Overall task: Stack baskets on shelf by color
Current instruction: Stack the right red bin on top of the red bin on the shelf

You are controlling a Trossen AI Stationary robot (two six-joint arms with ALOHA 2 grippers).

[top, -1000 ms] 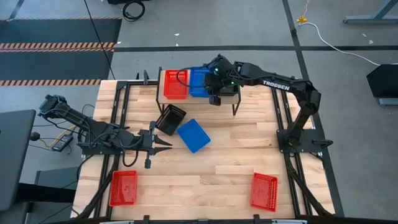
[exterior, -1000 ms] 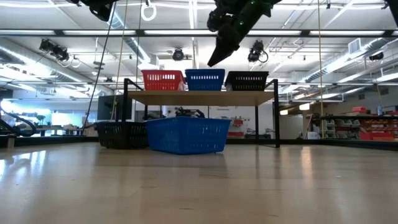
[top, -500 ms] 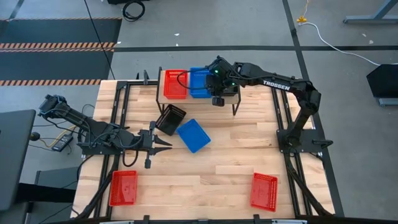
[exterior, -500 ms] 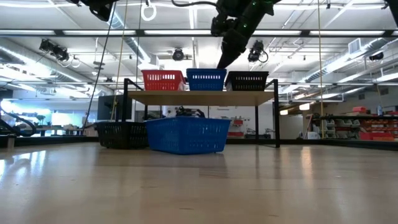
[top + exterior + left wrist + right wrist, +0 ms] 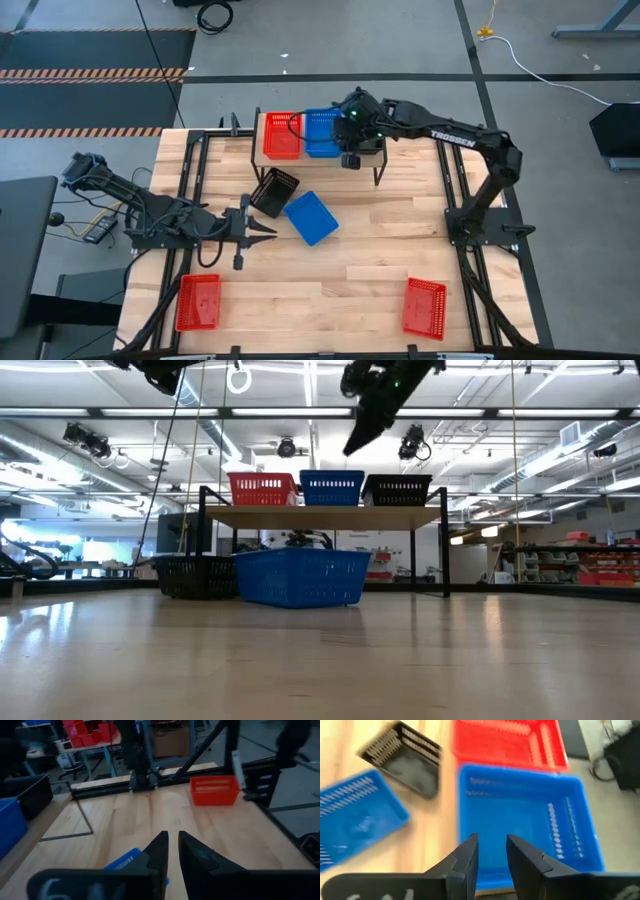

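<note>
The shelf (image 5: 320, 517) stands at the table's far middle and carries a red basket (image 5: 282, 135), a blue basket (image 5: 320, 132) and a black basket (image 5: 397, 489) side by side. My right gripper (image 5: 347, 160) hovers above the shelf, over the blue basket (image 5: 525, 820), open and empty. On the table lie a black basket (image 5: 274, 191), a blue basket (image 5: 311, 217) and two red baskets, one near left (image 5: 198, 301) and one near right (image 5: 424, 306). My left gripper (image 5: 268, 232) waits raised at the table's left, shut, beside the black basket.
Black frame rails (image 5: 190, 180) run along the table's left and right sides. The right arm's base (image 5: 480, 225) stands at the right edge. There is bare wood in the table's middle (image 5: 380, 240) between the blue basket and the near red baskets.
My right gripper has shifted slightly above the shelf and risen a little. The baskets have not moved.
</note>
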